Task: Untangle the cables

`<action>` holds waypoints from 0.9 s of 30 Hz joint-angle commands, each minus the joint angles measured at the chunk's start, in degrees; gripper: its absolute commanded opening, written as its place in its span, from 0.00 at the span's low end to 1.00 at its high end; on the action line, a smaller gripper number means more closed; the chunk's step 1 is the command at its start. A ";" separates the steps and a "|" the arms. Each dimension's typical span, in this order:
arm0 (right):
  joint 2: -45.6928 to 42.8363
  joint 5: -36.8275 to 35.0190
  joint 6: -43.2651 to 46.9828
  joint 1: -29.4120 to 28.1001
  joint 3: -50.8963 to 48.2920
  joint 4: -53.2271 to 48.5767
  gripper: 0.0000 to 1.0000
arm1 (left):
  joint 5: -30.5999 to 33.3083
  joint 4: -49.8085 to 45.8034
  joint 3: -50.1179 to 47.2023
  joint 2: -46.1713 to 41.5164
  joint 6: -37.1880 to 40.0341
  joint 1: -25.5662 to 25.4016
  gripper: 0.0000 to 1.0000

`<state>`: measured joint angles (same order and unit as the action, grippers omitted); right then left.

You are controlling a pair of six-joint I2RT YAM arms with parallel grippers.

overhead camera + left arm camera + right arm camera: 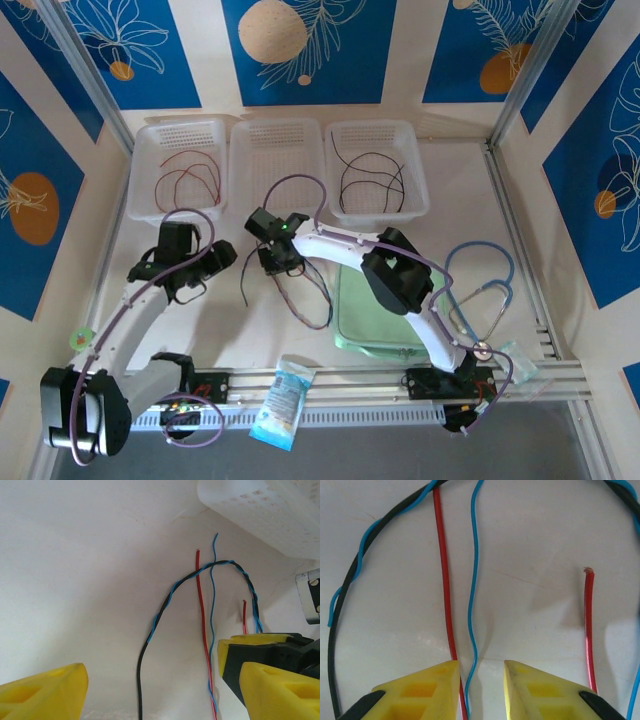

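1. The tangle of cables (300, 295) is lying on the white worktop (230, 330), roughly dead centre of the top view, at 6 o'clock from the middle basket (277, 128).
2. Right tool (481, 690) sits right over it. The jaws are released with a narrow gap, and a red cable (445, 590) and a blue cable (472, 605) run straight into that gap from 12 o'clock.
3. At 9 o'clock from them a black cable (332, 650) arcs round with blue wound along it. At 3 o'clock a loose red end (589, 630) points up.
4. Left tool (160, 695) is spread wide and gripping nothing, with the twisted black-and-blue loop out at its 12 o'clock.
5. More red wires lie in the left basket (140, 135) and black ones in the right basket (415, 135).
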<state>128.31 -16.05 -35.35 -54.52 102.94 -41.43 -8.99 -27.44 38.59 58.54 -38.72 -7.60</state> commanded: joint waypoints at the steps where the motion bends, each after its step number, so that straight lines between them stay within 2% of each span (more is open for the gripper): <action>1: 2.40 1.34 0.90 0.29 2.87 -1.51 0.29 | -1.46 0.02 -0.88 -0.89 0.24 0.75 0.79; 11: 7.49 -0.73 1.95 0.01 8.51 -6.37 0.27 | -1.46 -0.55 -0.62 -0.89 0.58 1.07 0.79; 23: 9.81 -0.63 2.28 0.11 9.29 -7.68 0.13 | -1.16 -1.60 0.51 -0.99 1.27 1.09 0.79; 27: 9.23 -0.75 2.91 -0.15 9.53 -7.57 0.05 | -1.24 -2.05 1.03 -0.80 1.46 1.09 0.79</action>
<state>135.24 -17.82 -32.88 -54.41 112.07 -47.03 -9.45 -28.08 38.50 58.54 -38.50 -7.11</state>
